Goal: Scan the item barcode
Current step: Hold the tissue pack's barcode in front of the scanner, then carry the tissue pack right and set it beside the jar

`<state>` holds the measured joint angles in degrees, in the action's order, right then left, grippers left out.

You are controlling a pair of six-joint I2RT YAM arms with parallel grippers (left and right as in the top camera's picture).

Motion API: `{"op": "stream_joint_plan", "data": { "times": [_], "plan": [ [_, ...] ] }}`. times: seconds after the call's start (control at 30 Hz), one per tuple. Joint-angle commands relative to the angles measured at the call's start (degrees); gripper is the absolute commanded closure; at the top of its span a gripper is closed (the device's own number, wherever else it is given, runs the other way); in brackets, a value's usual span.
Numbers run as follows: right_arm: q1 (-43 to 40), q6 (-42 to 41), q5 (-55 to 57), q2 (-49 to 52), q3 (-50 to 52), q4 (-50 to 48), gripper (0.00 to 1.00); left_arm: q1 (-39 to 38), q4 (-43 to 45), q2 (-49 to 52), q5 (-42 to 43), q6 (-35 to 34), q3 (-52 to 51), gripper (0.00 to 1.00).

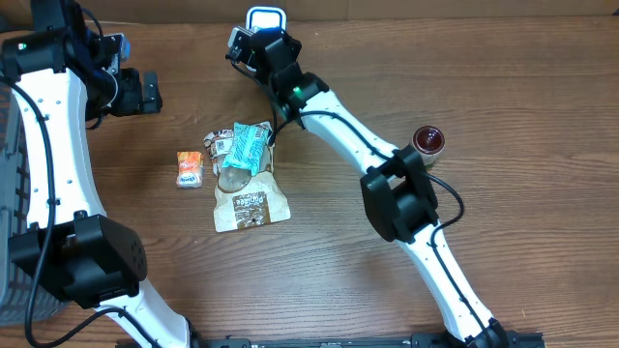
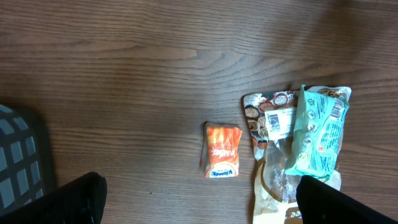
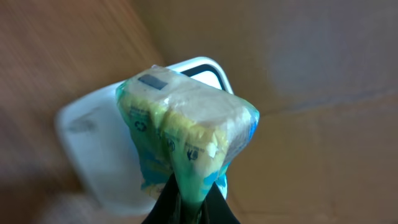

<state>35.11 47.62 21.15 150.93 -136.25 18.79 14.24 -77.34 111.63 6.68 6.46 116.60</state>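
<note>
My right gripper point(image 3: 189, 199) is shut on the pinched end of a green and yellow packet point(image 3: 186, 124), which it holds up just in front of the white scanner point(image 3: 93, 137). Overhead, that gripper point(image 1: 250, 43) is at the table's back middle, next to the white, blue-rimmed scanner point(image 1: 266, 19). No barcode can be made out on the held packet. My left gripper point(image 1: 145, 92) hovers wide open and empty at the far left. In the left wrist view its two dark fingertips point(image 2: 74, 202) frame the orange packet and part of the brown pouch.
An orange packet point(image 1: 190, 169), a teal packet point(image 1: 247, 147) and a brown pouch point(image 1: 250, 203) lie mid-table. They also show below the left wrist: orange packet point(image 2: 222, 151), teal packet point(image 2: 320, 134). A red-lidded jar point(image 1: 428, 140) stands right. A grey basket point(image 1: 10, 193) borders the left edge.
</note>
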Motion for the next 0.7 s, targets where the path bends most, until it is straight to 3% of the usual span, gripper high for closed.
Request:
{"op": "stream_joint_plan", "data": {
  "times": [0.0, 0.17, 0.3, 0.47, 0.67],
  "plan": [
    [-1.14, -14.82, -9.46, -13.09, -0.83, 4.44, 0.96, -0.44, 0.02, -0.85, 0.39, 1.25, -0.26, 0.00],
    [-3.41, -41.94, -13.92, -23.02, -0.83, 18.56, 0.96, -0.44, 0.02, -0.85, 0.39, 1.25, -0.26, 0.00],
    [-7.69, -60.72, -14.91, -28.94, -0.81, 38.97, 0.96, -0.44, 0.02, -0.85, 0.42, 1.25, -0.26, 0.00],
    [-14.10, -64.19, -25.59, -28.20, 0.50, 59.52, 0.96, -0.44, 0.02, -0.85, 0.39, 1.25, -0.26, 0.00],
    [-18.14, -64.17, -27.91, -26.93, 12.61, 62.16, 0.96, -0.44, 0.02, -0.85, 0.39, 1.25, -0.26, 0.00]
  ]
}}
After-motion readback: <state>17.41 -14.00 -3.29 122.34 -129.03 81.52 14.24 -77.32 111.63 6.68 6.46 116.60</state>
